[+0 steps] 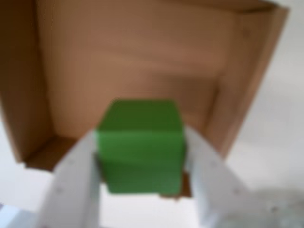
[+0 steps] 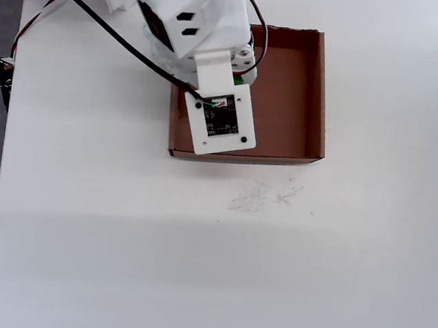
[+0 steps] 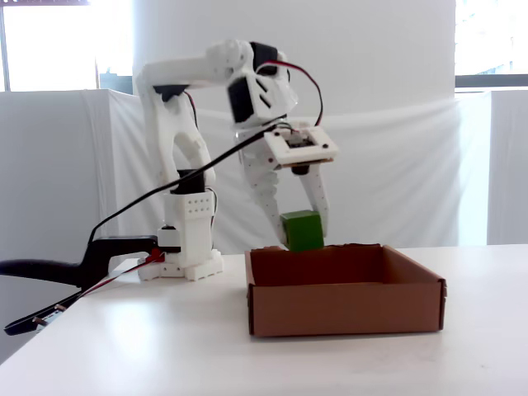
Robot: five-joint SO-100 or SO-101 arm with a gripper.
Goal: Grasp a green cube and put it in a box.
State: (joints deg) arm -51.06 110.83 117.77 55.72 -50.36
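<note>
**Honestly, the drop could still miss**

Wrist view: the gripper (image 1: 142, 156) pinches the cube (image 1: 140, 145) between both fingers, with the box (image 1: 28, 85) floor behind it. The cube sits close to the near wall, so letting go here might clip the edge.

Overhead view: the arm covers the cube; the box (image 2: 321, 88) lies on a white table (image 2: 192, 271) with faint scuff marks (image 2: 266, 196).

Fixed view: the cube (image 3: 300, 230) hangs just above the box (image 3: 346, 309) rim, near its left side. White sheets (image 3: 396, 173) hang behind, with bright windows.
</note>
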